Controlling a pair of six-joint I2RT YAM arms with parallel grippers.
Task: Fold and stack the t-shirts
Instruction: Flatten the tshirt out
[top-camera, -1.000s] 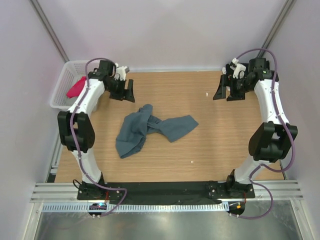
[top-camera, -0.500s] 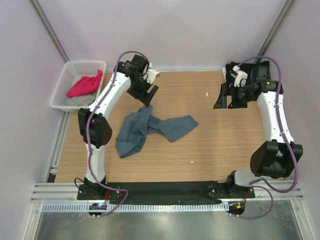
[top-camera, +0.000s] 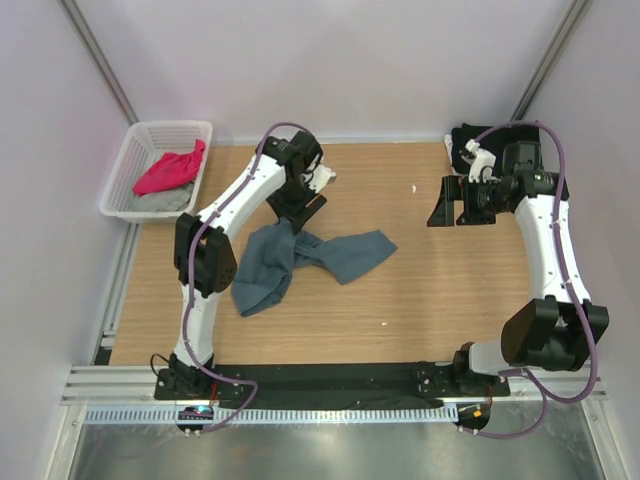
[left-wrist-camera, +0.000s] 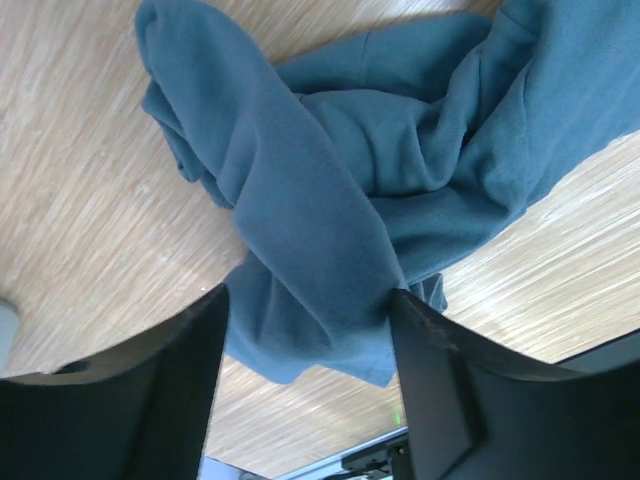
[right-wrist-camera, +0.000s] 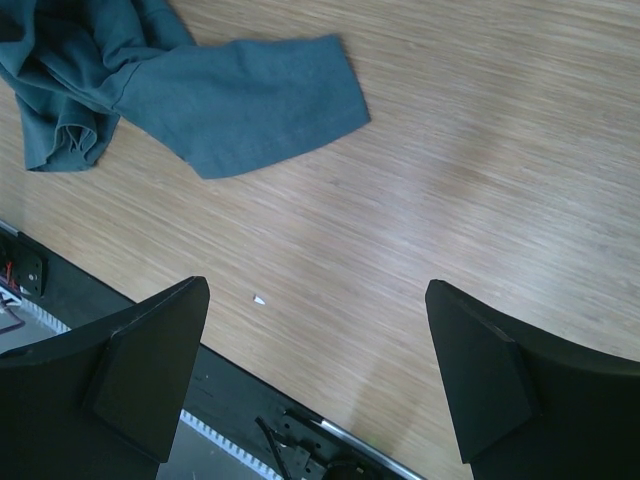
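Left pincer is spread, low over the wooden desk and astride a raised ridge of the slate blue-grey cloth t-shirt. The cloth reaches both inner finger faces in the left wrist view, but the jaws are not clamped. That shirt lies crumpled and twisted mid-desk, left of centre, with one lobe toward my bases and a flatter sleeve end running right. My left pincer sits at its far edge. Right pincer is wide apart with nothing between the fingers, hanging over bare wood on the right side, well apart from the blue-grey shirt. Its camera catches only the shirt's sleeve end at top left. White plastic mesh basket is off the desk's far-left corner. The magenta-pink t-shirt is bunched inside it on top of a light grey t-shirt. The black t-shirt is at the far-right corner, partly hidden behind my right arm. Can't tell how it's folded.
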